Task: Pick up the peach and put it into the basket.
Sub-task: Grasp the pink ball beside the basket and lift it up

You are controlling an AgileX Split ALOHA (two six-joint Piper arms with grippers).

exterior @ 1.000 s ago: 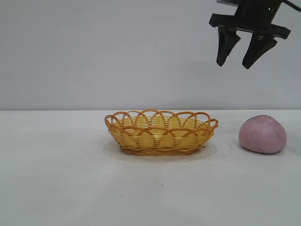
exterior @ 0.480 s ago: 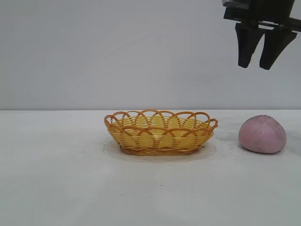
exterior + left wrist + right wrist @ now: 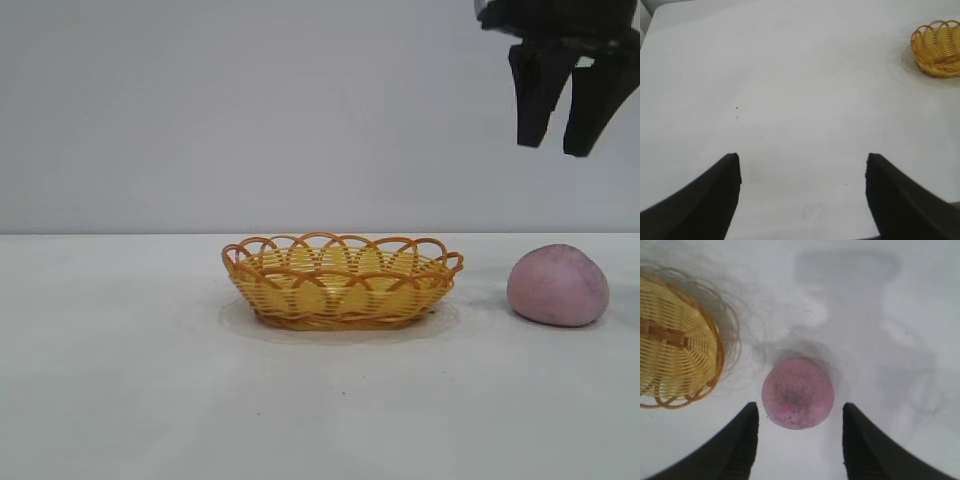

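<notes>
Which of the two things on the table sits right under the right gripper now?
The dull pink rounded peach: the right gripper hangs open above it, fingers pointing down. The yellow-orange woven wicker basket stands apart, toward the table's middle.

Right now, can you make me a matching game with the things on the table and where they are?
Things:
1. peach
2. basket
3. right end effector
4. left end effector

Descriptions:
A. yellow-orange, empty
B. open, just above the pink lump
C. pink, on the table beside the wicker
D. open over bare table, far from the basket

Pairs: 1-C, 2-A, 3-B, 4-D
</notes>
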